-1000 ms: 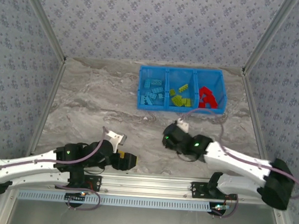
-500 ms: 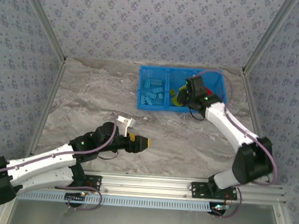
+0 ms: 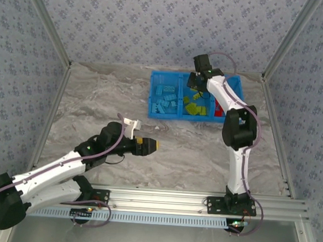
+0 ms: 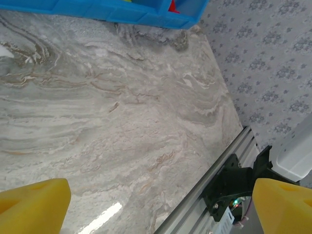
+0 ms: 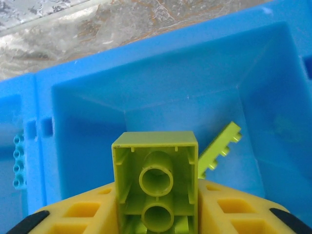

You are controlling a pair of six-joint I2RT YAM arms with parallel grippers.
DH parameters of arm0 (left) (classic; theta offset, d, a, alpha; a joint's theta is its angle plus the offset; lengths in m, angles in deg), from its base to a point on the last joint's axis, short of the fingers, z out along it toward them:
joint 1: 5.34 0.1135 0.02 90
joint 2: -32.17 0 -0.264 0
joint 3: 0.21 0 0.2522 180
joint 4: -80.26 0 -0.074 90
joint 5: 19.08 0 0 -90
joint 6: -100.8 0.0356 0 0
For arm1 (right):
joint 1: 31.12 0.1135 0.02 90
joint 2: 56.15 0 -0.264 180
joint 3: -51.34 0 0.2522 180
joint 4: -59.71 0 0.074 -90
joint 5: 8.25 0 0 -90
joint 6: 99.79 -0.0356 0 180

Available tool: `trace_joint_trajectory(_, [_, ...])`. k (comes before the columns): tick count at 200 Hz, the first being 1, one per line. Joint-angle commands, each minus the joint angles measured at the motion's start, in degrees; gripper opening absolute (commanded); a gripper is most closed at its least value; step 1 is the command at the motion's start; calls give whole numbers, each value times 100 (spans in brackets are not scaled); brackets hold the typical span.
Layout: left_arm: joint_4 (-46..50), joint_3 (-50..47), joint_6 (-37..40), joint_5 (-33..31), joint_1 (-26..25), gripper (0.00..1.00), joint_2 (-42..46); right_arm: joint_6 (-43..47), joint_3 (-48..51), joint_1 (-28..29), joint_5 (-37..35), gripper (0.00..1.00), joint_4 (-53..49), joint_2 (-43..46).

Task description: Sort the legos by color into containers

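A lime green brick point(image 5: 156, 185) sits pinched in the right jaws over the middle compartment point(image 5: 146, 97), a green plate point(image 5: 219, 146) at its 2 o'clock; left jaws gape.

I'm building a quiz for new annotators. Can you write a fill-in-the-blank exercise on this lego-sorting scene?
The right claw holds a ____ lego. It hangs above the tray's ____ compartment. The left claw, wide open over the table, holds ____.
Missing words: lime green; middle; nothing.
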Motion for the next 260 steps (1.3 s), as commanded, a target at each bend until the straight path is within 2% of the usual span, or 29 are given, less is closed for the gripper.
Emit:
trace_joint_trajectory(1, [550, 165, 427, -139, 38, 99, 262, -1, -593, -18, -92, 49, -728, -167])
trace_joint_trajectory(33, [1040, 140, 737, -637, 32, 99, 641, -10, -607, 0, -110, 52, -958, 107])
trace_joint_trajectory(47, [1417, 189, 741, -1214, 32, 99, 779, -2, -281, 41, -66, 52, -1007, 457])
trace_joint_trajectory(70, [2256, 271, 588, -2924, 33, 99, 985, 101, 1360, 222, -93, 55, -303, 1703])
trace_joint_trajectory(104, [2447, 194, 1386, -5116, 67, 99, 1152, 547, 3721, 300, -590, 66, 585, 3730])
trace_joint_trajectory(119, [2120, 89, 2088, -5950, 111, 99, 1123, 949, 4645, 294, -993, 75, 876, 4589])
trace_joint_trajectory(136, [1214, -214, 3145, -6471, 302, 99, 1088, 1512, 6042, 268, -1628, 94, 1747, 5613])
trace_joint_trajectory(143, [802, -367, 3550, -6483, 470, 99, 1056, 1770, 6643, 209, -1847, 100, 2266, 5978])
trace_joint_trajectory(160, [-109, -781, 4411, -6158, 1046, 99, 902, 2224, 7939, -130, -2063, 100, 3646, 6538])
trace_joint_trajectory(182, [-1178, -1328, 4891, -5696, 1945, 99, 506, 2850, 9120, -581, -1811, 100, 5662, 6287])
trace_joint_trajectory(197, [-2001, -1629, 4845, -4994, 2707, 99, 126, 2869, 9067, -803, -1607, 100, 5957, 5502])
trace_joint_trajectory(213, [-3068, -1878, 4684, -3967, 3496, 99, -443, 2772, 8713, -871, -1354, 100, 6119, 4766])
trace_joint_trajectory(218, [-3400, -1892, 4650, -3723, 3697, 99, -702, 2907, 8684, -885, -1251, 100, 6445, 4582])
trace_joint_trajectory(223, [-3638, -1841, 4644, -3578, 3841, 99, -955, 3020, 8583, -909, -1166, 100, 6618, 4420])
trace_joint_trajectory(231, [-3858, -1682, 4716, -3361, 3996, 99, -1353, 3012, 8124, -1019, -1148, 100, 5979, 4158])
trace_joint_trajectory(239, [-4303, -1559, 4711, -3086, 4149, 99, -1812, 3183, 7938, -1121, -1096, 99, 5871, 3939])
trace_joint_trajectory(245, [-4612, -1429, 4741, -2837, 4235, 99, -2176, 3383, 8069, -1177, -1056, 100, 6141, 3899])
trace_joint_trajectory(252, [-4726, -1185, 4633, -2799, 4263, 99, -2559, 3267, 8438, -1380, -934, 100, 7118, 3853])
trace_joint_trajectory(256, [-4608, -1026, 4532, -2729, 4301, 99, -2758, 2990, 8496, -1567, -964, 100, 7131, 3909])
trace_joint_trajectory(260, [-4701, -935, 4587, -2520, 4341, 99, -3049, 2833, 8588, -1786, -701, 100, 7097, 4001])
